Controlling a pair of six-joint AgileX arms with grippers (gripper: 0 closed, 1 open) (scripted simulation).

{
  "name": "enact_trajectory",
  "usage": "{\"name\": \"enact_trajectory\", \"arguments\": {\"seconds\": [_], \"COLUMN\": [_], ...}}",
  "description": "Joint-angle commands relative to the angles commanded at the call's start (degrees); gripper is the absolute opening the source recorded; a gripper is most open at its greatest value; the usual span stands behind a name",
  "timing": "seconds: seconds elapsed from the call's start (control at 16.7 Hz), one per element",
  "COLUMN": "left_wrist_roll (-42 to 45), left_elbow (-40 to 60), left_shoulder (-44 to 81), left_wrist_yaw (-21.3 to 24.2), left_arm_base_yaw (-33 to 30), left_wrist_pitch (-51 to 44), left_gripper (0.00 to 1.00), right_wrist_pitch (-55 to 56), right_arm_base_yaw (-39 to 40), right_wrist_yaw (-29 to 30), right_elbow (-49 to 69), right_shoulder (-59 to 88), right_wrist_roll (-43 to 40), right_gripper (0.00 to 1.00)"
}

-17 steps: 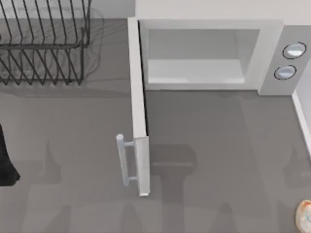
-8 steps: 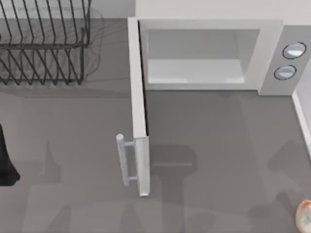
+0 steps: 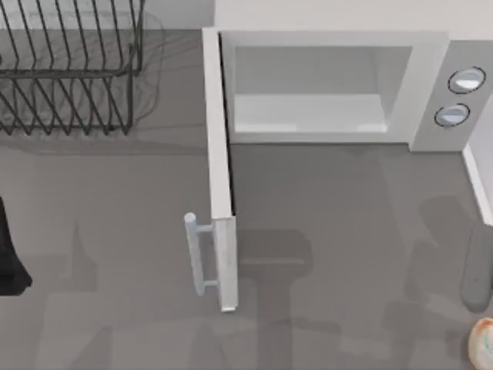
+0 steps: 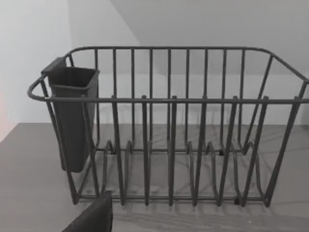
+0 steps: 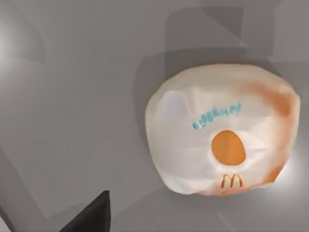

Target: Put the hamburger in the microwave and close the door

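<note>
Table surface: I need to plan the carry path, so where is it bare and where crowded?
Bare: the table between the open door, the microwave front and the hamburger; also the stretch left of the door, below the dish rack. Crowded: the top-left corner with the rack, and the bottom-right corner by the hamburger.

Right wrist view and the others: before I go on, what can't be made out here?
- Pale cream-white hamburger: cut off by the top view's right edge; whole in the right wrist view.
- Left arm: cropped at the top view's left edge, fingers unseen.
- Black wire dish rack: top cut off by the frame.
</note>
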Motion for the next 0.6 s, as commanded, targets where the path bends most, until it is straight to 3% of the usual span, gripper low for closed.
{"name": "enact_trajectory", "arguments": {"seconds": [0.6], "left_wrist_roll": [0.00], "left_elbow": [0.00], "left_shoulder": [0.00], "left_wrist_yaw": [0.00], "left_arm_base_yaw": [0.00], "left_wrist_pitch": [0.00], "left_gripper": [1.00], "right_wrist_pitch": [2.80], "right_arm_base_yaw": [0.38], "right_wrist_yaw": [0.00], "right_elbow": [-1.34], "right_shoulder": [3.97], "right_wrist_roll": [-1.39], "right_gripper": [1.00]}}
